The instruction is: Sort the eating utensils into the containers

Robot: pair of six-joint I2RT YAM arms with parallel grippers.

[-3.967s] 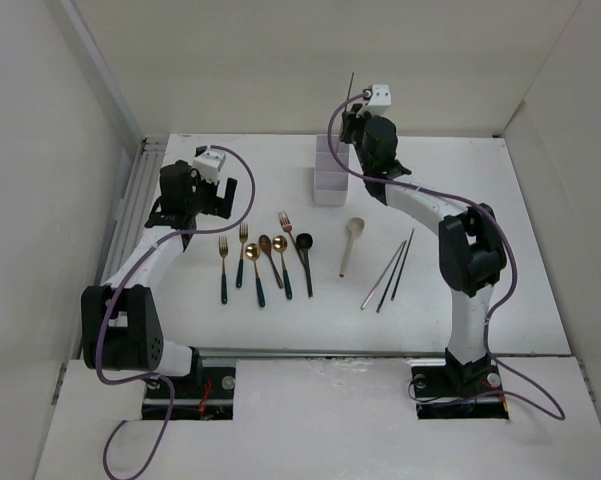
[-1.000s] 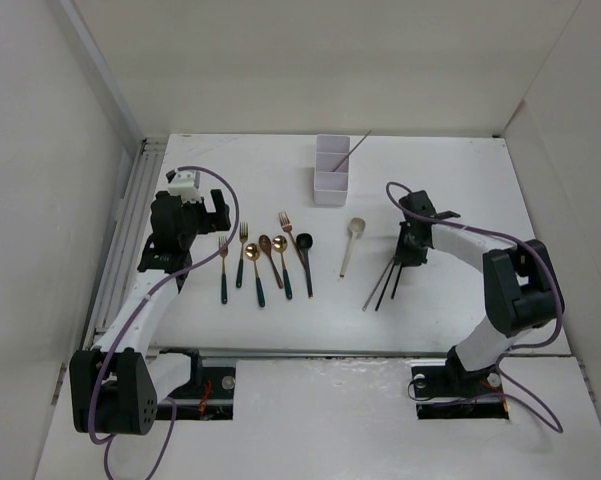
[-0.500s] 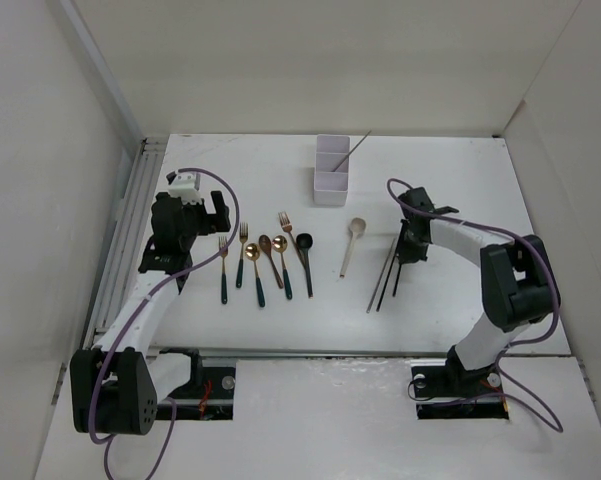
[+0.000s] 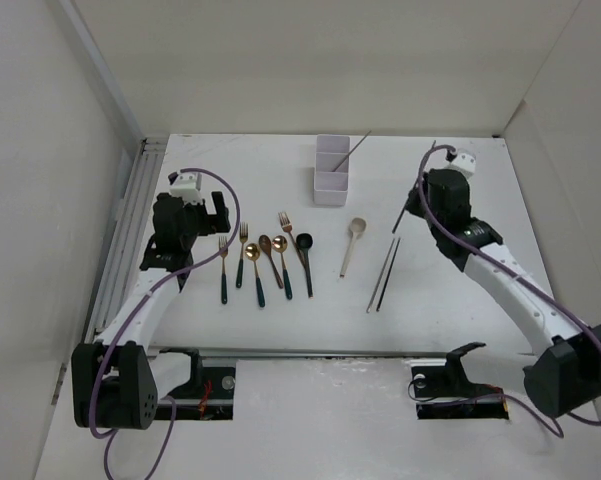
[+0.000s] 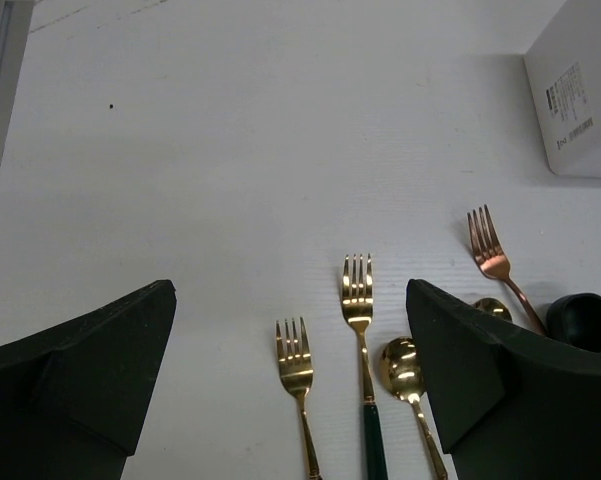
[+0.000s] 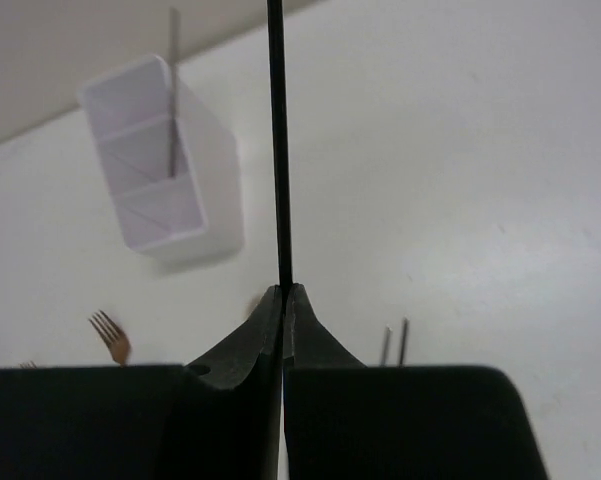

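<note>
Raised off the counter [image 4: 480, 300], one thin dark chopstick [image 6: 275, 140] stands steeply in the clamped right claw [image 6: 283, 292]; white three-compartment plastic organizer [image 4: 330, 192] lies at ten o'clock.

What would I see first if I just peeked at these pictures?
Probably the right gripper, pinching one thin dark chopstick and holding it up to the right of the white organizer. Next you'd spot the neat row of gold forks and spoons lying in the middle of the table.

A white table [image 4: 240, 160] sits boxed in by plain pale walls [image 4: 280, 60] — evenly, softly lit.
</note>
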